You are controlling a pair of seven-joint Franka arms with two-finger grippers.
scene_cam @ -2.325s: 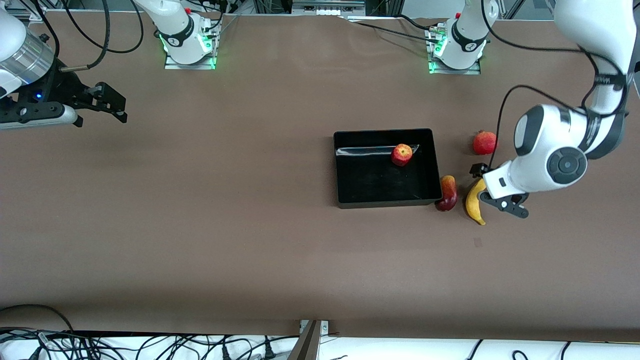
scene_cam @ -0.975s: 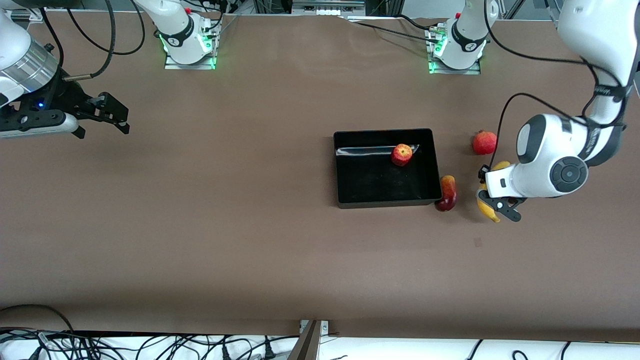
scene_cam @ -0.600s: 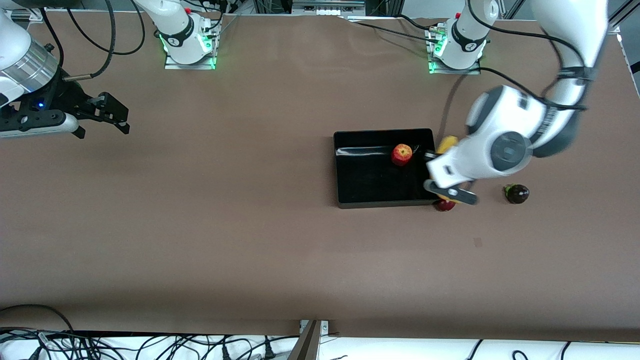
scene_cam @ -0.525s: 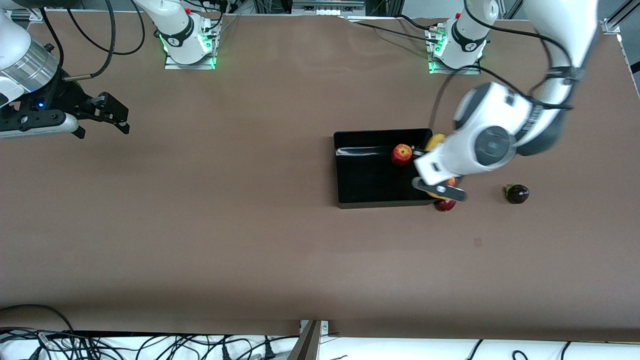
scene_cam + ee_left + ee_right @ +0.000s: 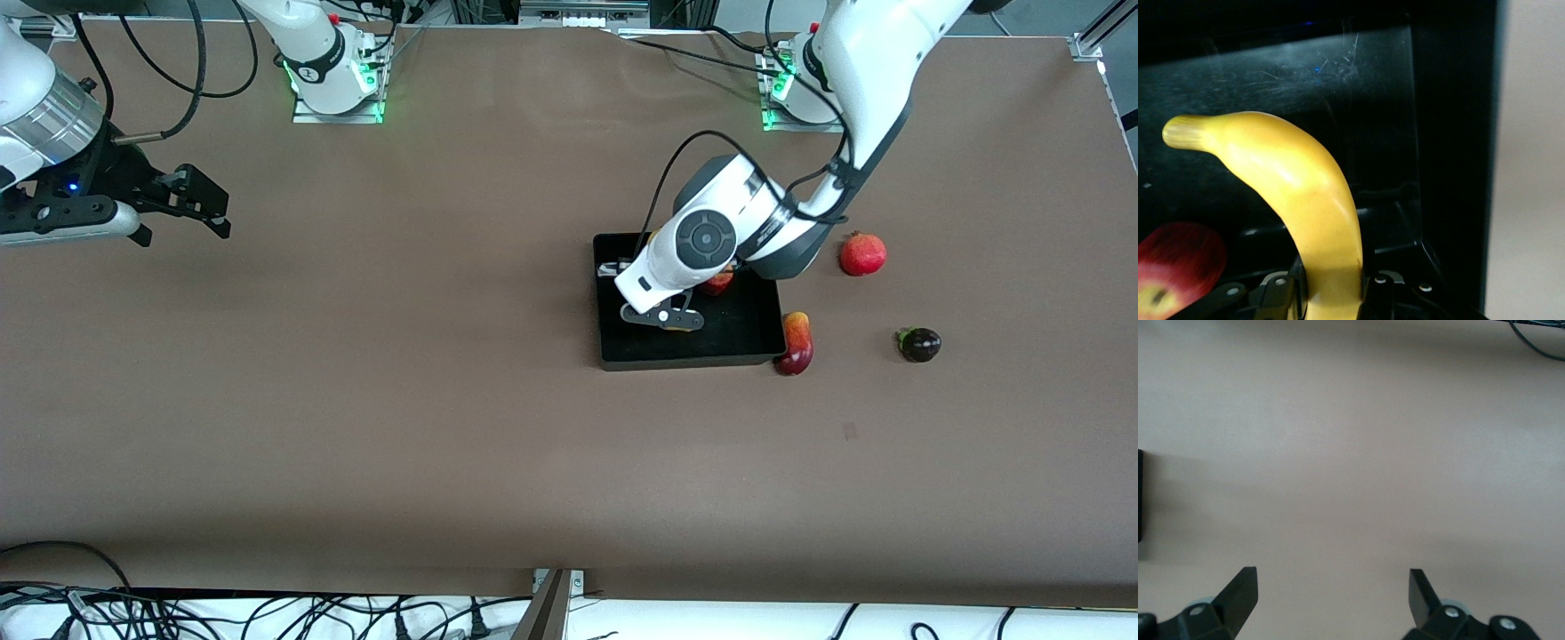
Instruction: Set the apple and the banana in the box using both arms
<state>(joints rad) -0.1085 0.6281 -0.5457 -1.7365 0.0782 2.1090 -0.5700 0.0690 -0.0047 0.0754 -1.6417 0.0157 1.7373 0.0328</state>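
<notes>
My left gripper (image 5: 662, 317) is shut on the yellow banana (image 5: 682, 325) and holds it low over the inside of the black box (image 5: 693, 360). In the left wrist view the banana (image 5: 1298, 193) curves up out of the left gripper (image 5: 1331, 297), with the box floor and wall (image 5: 1451, 133) below it. The red and yellow apple (image 5: 720, 284) lies in the box, partly hidden by the left arm; it also shows in the left wrist view (image 5: 1171, 267). My right gripper (image 5: 191, 200) waits open and empty over bare table at the right arm's end, and shows open in its own view (image 5: 1331, 590).
A round red fruit with a crown tip (image 5: 862, 253), an elongated red-yellow fruit (image 5: 796, 342) against the box's wall and a small dark purple fruit (image 5: 920, 344) lie on the table toward the left arm's end. Cables run along the front edge.
My left gripper closed on the banana beside the box, lifted it and carried it over the box. The dark purple fruit came into view. The right arm has barely moved.
</notes>
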